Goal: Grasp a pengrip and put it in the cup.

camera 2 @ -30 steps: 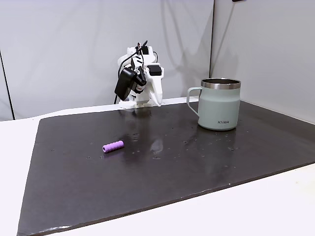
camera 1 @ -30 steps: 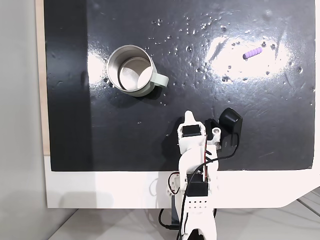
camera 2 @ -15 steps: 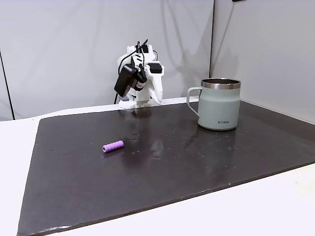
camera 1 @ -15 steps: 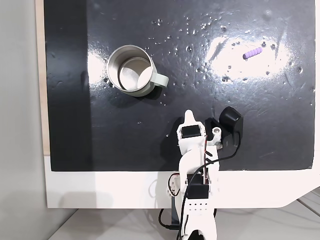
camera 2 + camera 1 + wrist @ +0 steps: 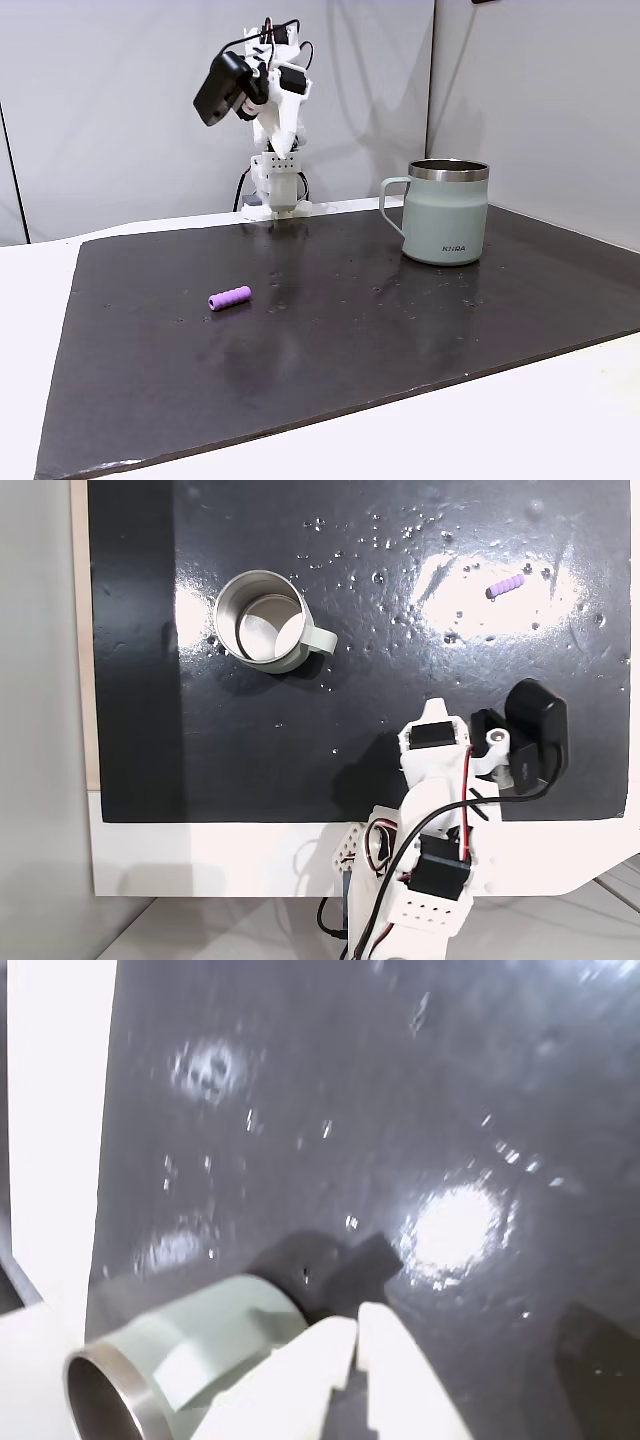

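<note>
The lilac ribbed pengrip (image 5: 504, 585) lies alone on the black mat at the far right in the overhead fixed view, and left of centre (image 5: 230, 298) in the side fixed view. The mint-green cup (image 5: 262, 620) stands upright at the left with its handle toward the arm; in the side view the cup (image 5: 445, 213) is at the right. My gripper (image 5: 285, 150) hangs raised above the mat's back edge, pointing down, far from both. In the wrist view the gripper (image 5: 355, 1322) is shut with nothing in it, and the cup (image 5: 170, 1360) shows at the lower left.
The black mat (image 5: 400, 680) is dotted with small shiny specks and glare patches. A white table border (image 5: 200, 860) runs along the arm's side, where the arm's base (image 5: 275, 190) stands. Grey walls stand behind in the side view.
The arm has lifted off its low folded pose and swung to the right in the overhead view. The gripper stays shut. Cup and pengrip have not moved.
</note>
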Robot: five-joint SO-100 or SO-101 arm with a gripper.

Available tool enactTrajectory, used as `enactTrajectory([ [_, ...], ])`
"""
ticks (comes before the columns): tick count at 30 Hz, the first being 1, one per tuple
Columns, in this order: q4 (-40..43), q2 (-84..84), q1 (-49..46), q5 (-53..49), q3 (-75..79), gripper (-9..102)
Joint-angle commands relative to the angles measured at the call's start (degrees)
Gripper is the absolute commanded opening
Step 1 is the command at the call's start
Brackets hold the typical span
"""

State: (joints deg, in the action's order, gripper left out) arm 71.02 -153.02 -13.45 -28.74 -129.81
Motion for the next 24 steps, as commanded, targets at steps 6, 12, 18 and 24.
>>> enactTrajectory([
  [6, 5.4, 17.8, -7.4, -8.3, 21.0, 14],
  [12, 8.9, 28.9, -10.8, -9.5, 33.0, 16],
  [18, 13.9, 40.5, -11.2, -9.9, 45.8, 17],
  [24, 17.1, 51.9, -12.7, -9.1, 56.0, 17],
])
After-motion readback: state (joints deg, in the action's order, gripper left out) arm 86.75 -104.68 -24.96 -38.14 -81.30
